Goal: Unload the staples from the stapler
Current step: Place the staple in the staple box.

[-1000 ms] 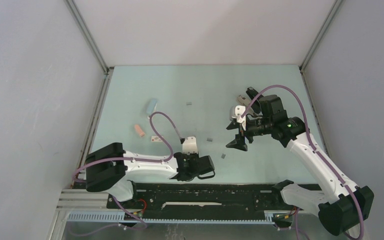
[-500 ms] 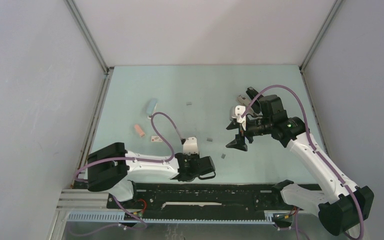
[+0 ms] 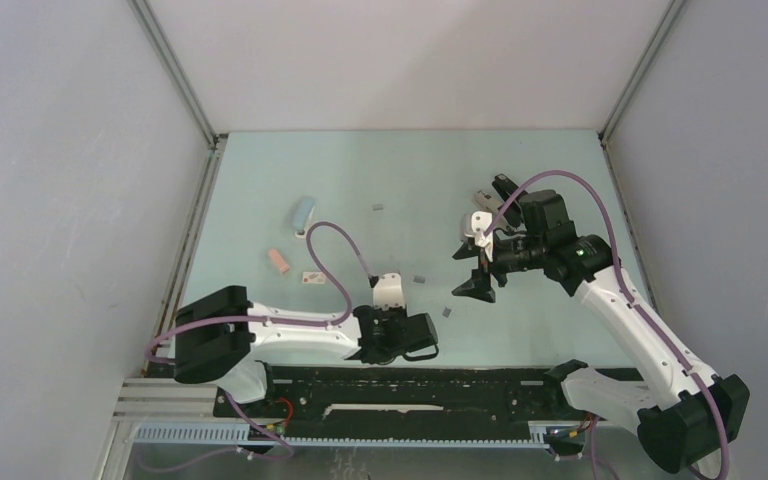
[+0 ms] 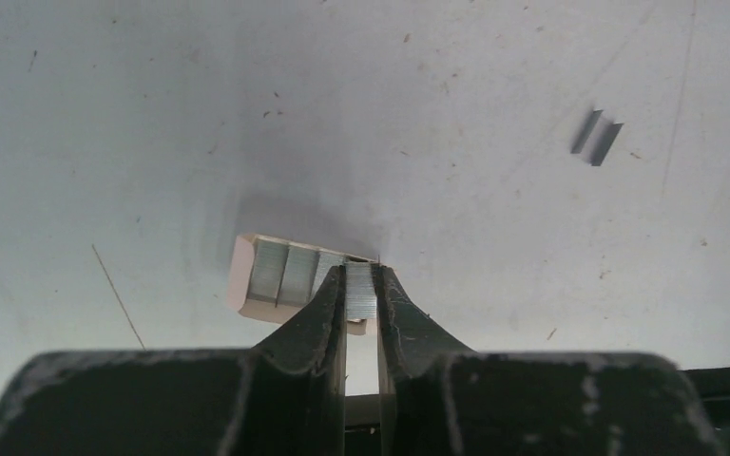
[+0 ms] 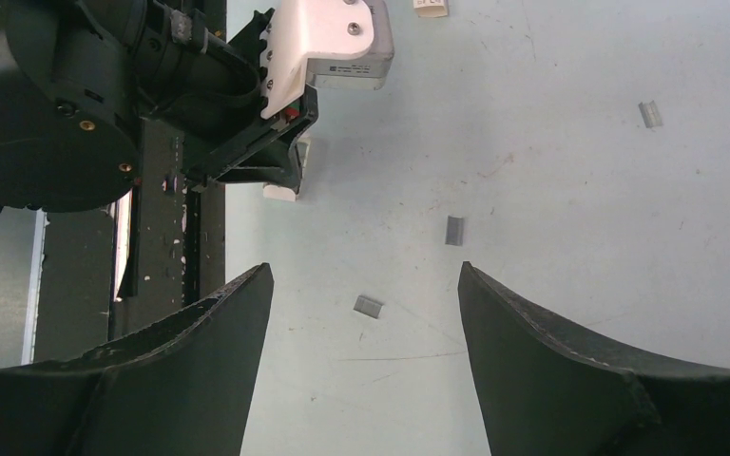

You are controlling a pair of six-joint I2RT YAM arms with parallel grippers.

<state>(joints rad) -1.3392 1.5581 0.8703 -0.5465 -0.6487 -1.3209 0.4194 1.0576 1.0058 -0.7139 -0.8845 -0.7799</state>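
Left wrist view. The left gripper (image 4: pixel 361 281) enters from the bottom edge. Its two dark fingers (image 4: pixel 321 313) converge on a short, silvery, ribbed staple strip (image 4: pixel 360 296), which is pinched between the tips. Just left of the tips lies a pale block (image 4: pixel 240 283) with further ribbed staple segments (image 4: pixel 280 274) on its upper face. A loose staple piece (image 4: pixel 597 138) lies well apart at upper right on the pale, speckled table (image 4: pixel 152 114).
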